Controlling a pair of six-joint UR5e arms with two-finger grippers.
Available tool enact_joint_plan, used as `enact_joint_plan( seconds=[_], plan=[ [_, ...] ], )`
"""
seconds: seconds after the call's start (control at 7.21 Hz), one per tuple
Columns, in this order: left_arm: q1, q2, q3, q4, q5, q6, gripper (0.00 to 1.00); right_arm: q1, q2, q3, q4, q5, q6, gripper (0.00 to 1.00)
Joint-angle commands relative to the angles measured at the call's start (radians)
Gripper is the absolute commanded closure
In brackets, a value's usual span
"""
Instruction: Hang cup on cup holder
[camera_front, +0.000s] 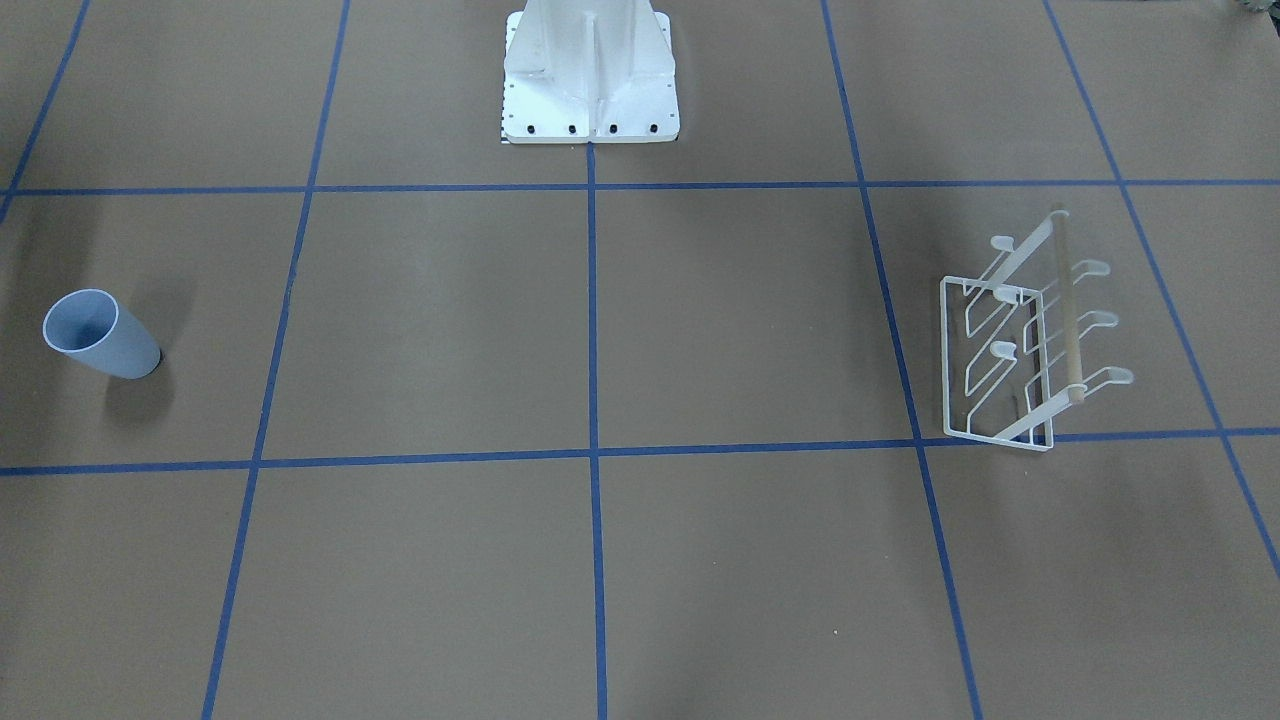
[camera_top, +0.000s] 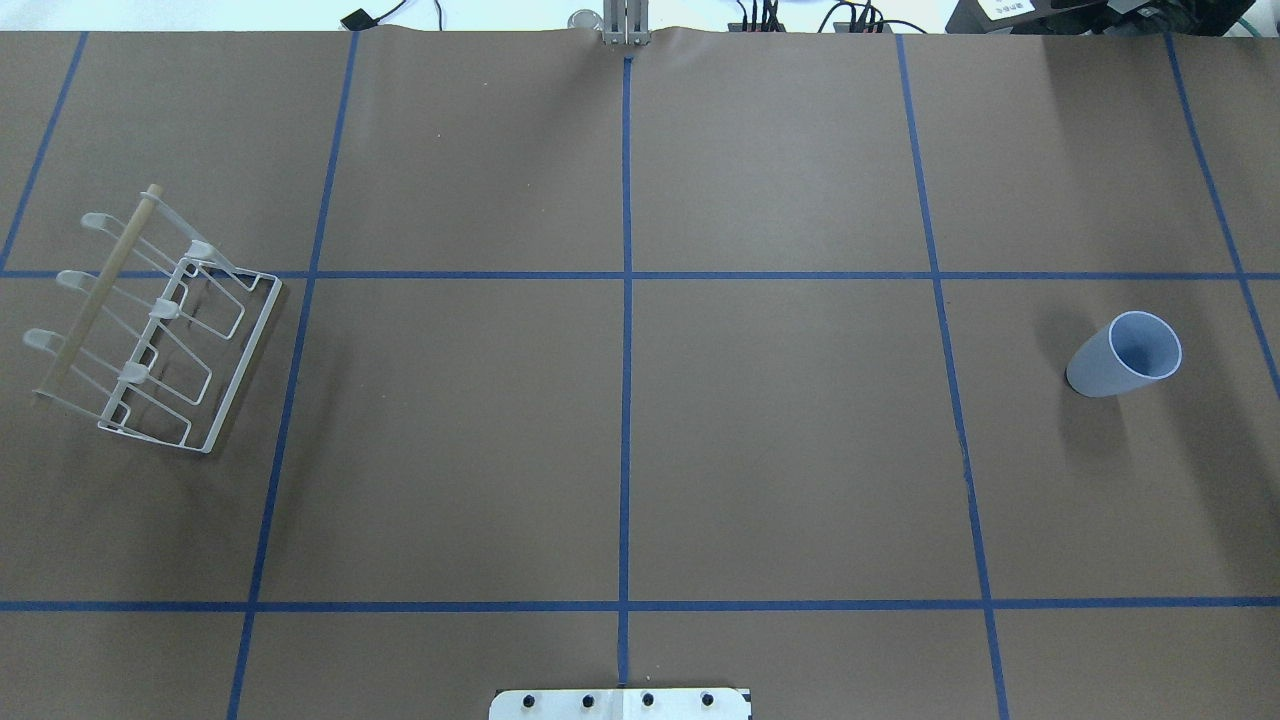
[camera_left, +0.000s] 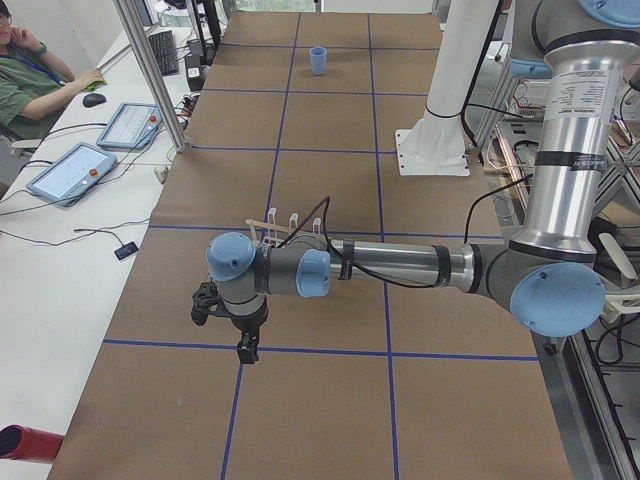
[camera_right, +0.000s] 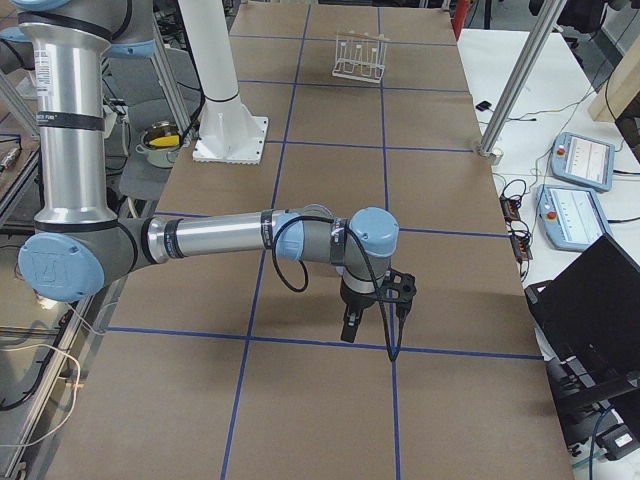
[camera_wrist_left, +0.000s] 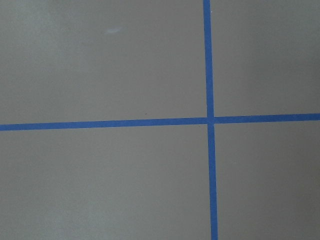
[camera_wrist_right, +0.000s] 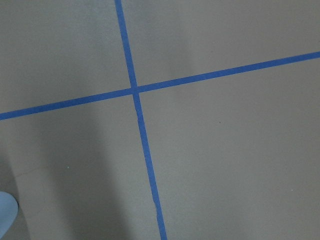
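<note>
You see the cup (camera_top: 1120, 358) at 3 o'clock overhead, the cup holder (camera_top: 101, 285) at 9 — left gripper (camera_left: 246, 350) and right gripper (camera_right: 348, 328) spread, you cannot tell.

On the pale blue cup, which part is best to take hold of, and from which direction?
The cup stands upright, mouth up, with no handle. Probably grip its smooth side wall at mid-height, coming in level from the side; this leaves the mouth free for a prong of the cup holder.
</note>
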Motion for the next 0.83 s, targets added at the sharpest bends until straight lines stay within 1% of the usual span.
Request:
enact_joint_plan(
  seconds=[0.0, 0.55, 0.69],
  plan=[
    [0.0, 0.0, 0.002, 0.0, 0.0, 0.0, 0.01, -0.001, 0.0, 0.004, 0.0, -0.004, -0.003, 0.0],
    [0.0, 0.0, 0.003, -0.002, 0.0, 0.0, 0.01, -0.001, 0.0, -0.001, 0.002, -0.004, -0.004, 0.0],
    [0.0, 0.014, -0.001, -0.003, 0.0, 0.0, 0.01, -0.001, 0.0, -0.001, 0.002, -0.003, -0.004, 0.0]
  ],
)
